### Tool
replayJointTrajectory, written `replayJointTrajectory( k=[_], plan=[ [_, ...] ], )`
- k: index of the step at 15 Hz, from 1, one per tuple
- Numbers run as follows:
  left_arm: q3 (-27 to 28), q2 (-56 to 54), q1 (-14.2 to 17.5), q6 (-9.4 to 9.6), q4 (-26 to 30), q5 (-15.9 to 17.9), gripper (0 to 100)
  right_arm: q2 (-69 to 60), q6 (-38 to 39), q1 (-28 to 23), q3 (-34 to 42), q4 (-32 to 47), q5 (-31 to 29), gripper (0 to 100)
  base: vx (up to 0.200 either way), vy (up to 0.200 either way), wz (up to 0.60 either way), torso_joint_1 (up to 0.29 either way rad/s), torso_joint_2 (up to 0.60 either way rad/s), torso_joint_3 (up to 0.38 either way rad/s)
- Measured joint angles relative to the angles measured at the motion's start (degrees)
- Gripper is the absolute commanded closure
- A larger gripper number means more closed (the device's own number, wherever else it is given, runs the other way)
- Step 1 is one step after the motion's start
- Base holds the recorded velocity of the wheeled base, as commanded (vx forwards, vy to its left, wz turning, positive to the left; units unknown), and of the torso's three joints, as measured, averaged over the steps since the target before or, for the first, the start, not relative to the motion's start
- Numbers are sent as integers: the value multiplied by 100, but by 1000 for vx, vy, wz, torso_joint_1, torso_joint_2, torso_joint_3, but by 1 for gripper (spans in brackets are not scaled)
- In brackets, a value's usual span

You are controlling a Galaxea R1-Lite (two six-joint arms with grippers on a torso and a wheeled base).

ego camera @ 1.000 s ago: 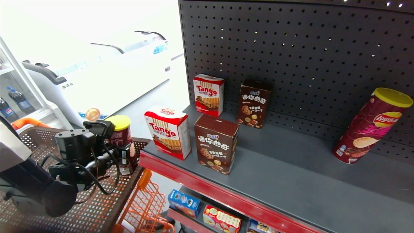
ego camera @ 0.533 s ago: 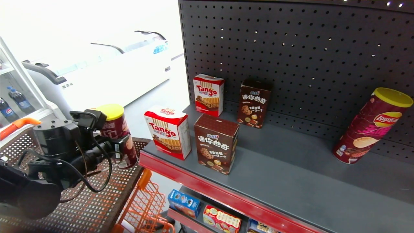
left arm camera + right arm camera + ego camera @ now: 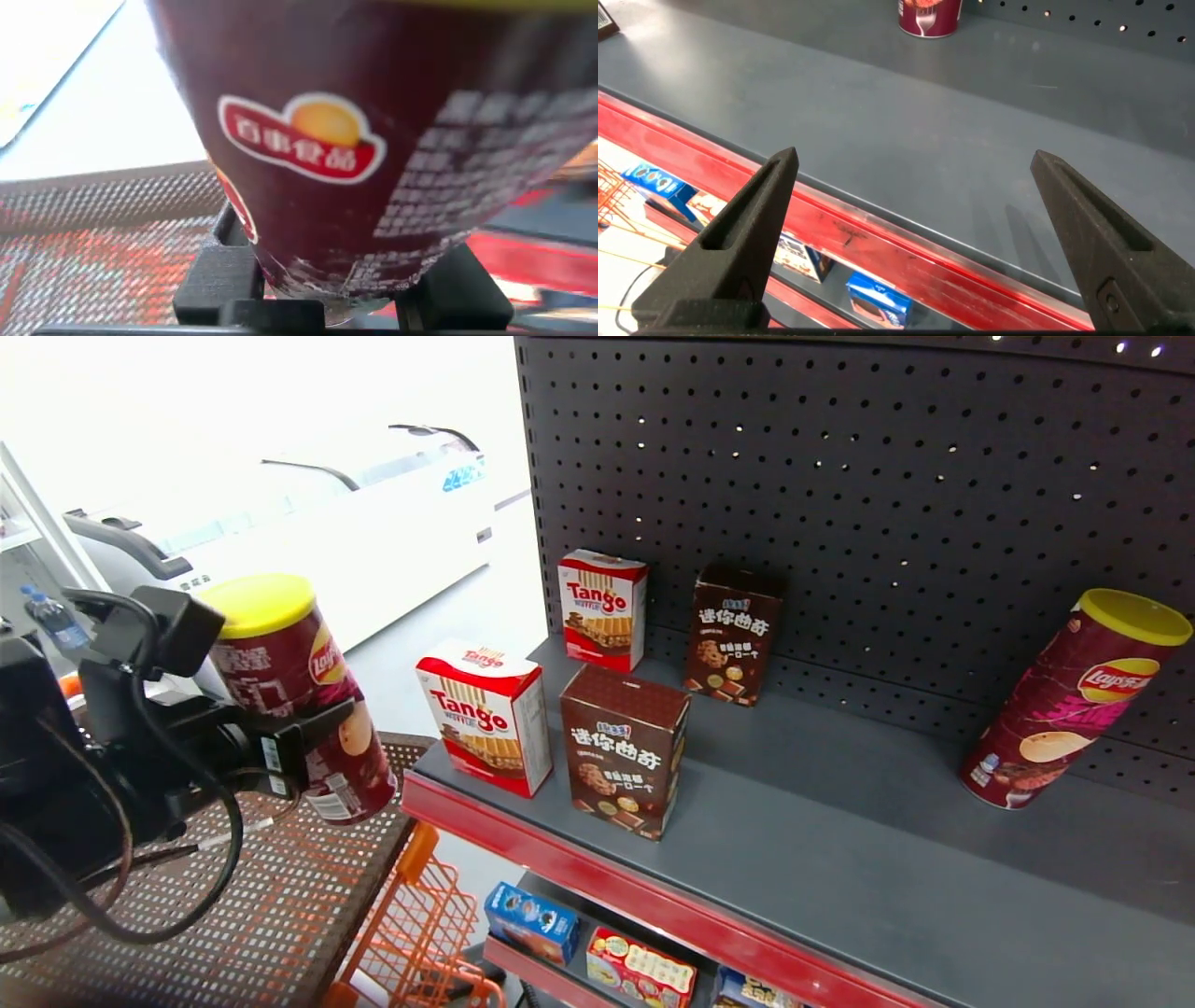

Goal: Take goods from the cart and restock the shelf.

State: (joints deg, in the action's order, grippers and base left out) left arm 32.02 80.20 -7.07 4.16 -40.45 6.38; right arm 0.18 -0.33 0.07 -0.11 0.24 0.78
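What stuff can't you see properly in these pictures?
- Held chip can: left wrist view, blurred and so close that the picture's edge cuts off its top.
- Cart: head view, the left arm covers much of it, so goods left inside are hidden.
- Lower-shelf boxes: head view, the shelf above hides whatever stands behind them.
- Shelf chip can: right wrist view, upper part cut off by the edge.

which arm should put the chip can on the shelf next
Left. Its jaws are shut on the chip can, held above the cart beside the shelf. The right arm's jaws are open and empty over the shelf front.
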Motion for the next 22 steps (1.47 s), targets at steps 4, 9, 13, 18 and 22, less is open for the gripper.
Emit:
replayJointTrajectory(
  k=[4,9,13,18,22],
  plan=[
    [57,-678,-613,-107,288,-9,100,0,1,-2,0,2,0,0,0,0,0,0,0,0],
    [315,-1050,-1261,-202,644,-6,100,0,1,0,0,0,0,0,0,0,0,0,0,0],
    [361,-1201,-1763,-213,610,29,100,0,1,-2,0,2,-2,0,0,0,0,0,0,0],
    [273,-1331,-2172,-222,629,965,100,0,1,2,0,0,-2,0,0,0,0,0,0,0],
    [271,-1392,-2354,-219,651,1102,100,0,0,0,0,2,0,0,0,0,0,0,0,0]
  ],
)
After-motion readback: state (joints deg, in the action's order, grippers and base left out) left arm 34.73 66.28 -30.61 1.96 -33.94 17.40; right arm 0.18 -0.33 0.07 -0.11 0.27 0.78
